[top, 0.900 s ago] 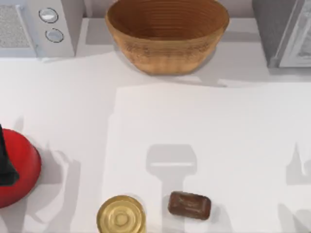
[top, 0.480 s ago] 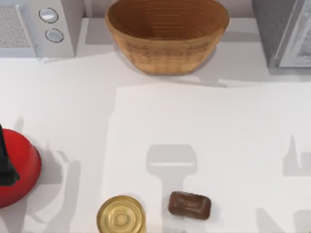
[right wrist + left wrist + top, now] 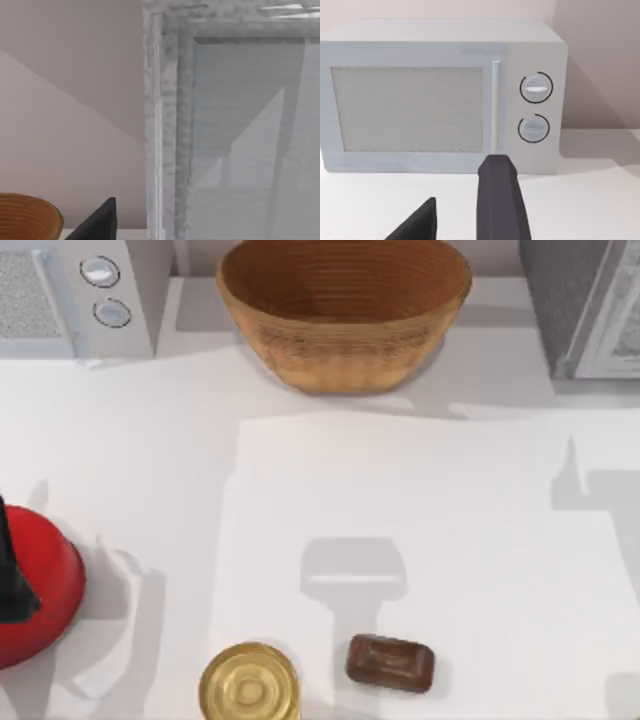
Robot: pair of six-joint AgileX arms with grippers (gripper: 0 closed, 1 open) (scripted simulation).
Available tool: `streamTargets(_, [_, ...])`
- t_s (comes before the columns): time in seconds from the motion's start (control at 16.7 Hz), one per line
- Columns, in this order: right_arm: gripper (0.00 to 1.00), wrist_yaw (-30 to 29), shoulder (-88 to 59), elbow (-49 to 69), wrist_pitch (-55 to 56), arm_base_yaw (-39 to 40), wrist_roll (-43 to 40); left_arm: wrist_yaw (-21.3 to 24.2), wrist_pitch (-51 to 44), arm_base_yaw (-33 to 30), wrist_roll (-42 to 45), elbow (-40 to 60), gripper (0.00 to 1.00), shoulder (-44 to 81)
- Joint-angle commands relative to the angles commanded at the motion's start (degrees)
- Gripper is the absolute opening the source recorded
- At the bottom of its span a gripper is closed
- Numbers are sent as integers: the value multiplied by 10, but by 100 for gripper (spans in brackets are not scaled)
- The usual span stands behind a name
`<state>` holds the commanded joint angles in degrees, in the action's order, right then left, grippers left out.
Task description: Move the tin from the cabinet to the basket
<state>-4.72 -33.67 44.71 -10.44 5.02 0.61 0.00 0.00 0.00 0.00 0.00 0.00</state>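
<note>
1. A red kettle [image 3: 50,580] sits at the table's [image 3: 150,460] left edge, near the front.
2. The left gripper [image 3: 464,179] is released: its two dark fingers [image 3: 500,205] stand apart with nothing between them. It hangs low over the table and points at the microwave [image 3: 420,110]. The microwave's door and two round knobs face the gripper, a little way ahead of it. In the top view the microwave [image 3: 60,300] stands in the back left corner.
3. A gold tin [image 3: 249,685] stands at the front edge, with its ringed lid up. A brown bar [image 3: 390,663] lies just to its right, apart from it.
4. The basket [image 3: 345,340] stands at the back centre, upright, and its ribbed inside holds nothing. From the right gripper [image 3: 100,220] it lies off to the side, with its rim [image 3: 25,215] low and farther away than the cabinet.
5. The cabinet [image 3: 560,300] stands in the back right corner. The right gripper is raised and close in front of it, facing the pale door frame [image 3: 160,125]. I cannot tell whether this gripper is released or clenched.
6. I cannot tell where the tin that is to be moved is.
</note>
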Motion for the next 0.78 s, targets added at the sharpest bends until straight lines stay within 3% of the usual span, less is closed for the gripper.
streamTargets(0.42, [100, -42, -250, 321, -81, 29, 2, 0, 0, 0, 0, 0, 100, 0])
streamTargets(0.78, [100, -63, -393, 509, -126, 49, 1, 0, 0, 0, 0, 0, 100, 0])
